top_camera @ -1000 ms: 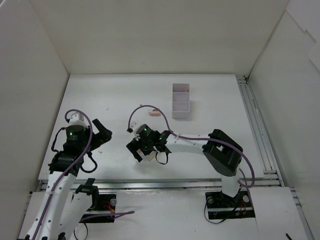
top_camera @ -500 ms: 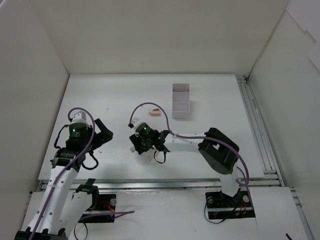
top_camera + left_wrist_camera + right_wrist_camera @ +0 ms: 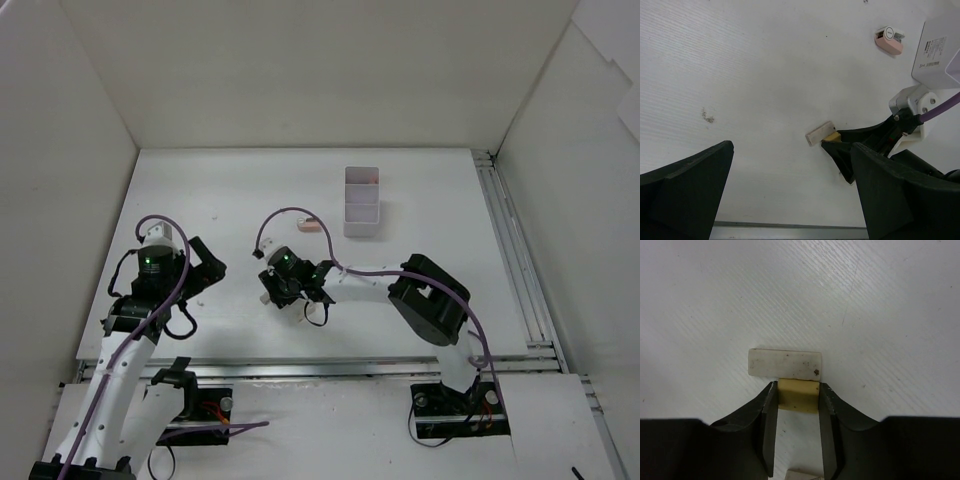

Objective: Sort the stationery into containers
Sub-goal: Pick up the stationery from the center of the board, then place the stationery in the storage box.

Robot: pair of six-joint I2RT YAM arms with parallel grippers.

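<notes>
In the right wrist view my right gripper (image 3: 798, 386) is shut on a small tan block (image 3: 798, 396) lying on the table, one finger pressed against each of its sides. A cream block (image 3: 785, 364) lies flat across the tan block's far end, touching it. The left wrist view shows the same pair, cream block (image 3: 819, 133) and tan block (image 3: 834, 136), at the right gripper's tips. My left gripper (image 3: 790, 200) hovers open and empty to their left. A pale pink eraser-like block (image 3: 310, 226) lies near the white three-compartment container (image 3: 361, 202), whose far compartment holds something orange (image 3: 368, 178).
White walls enclose the table on three sides. A metal rail (image 3: 515, 260) runs along the right edge and another along the front (image 3: 330, 365). A purple cable (image 3: 285, 215) loops above the right wrist. My left gripper (image 3: 205, 265) sits left of my right gripper (image 3: 272, 290).
The right gripper's fingers have gone from wide open to shut on the tan block, and its wrist has shifted slightly down. The left arm has edged a little towards the right.
</notes>
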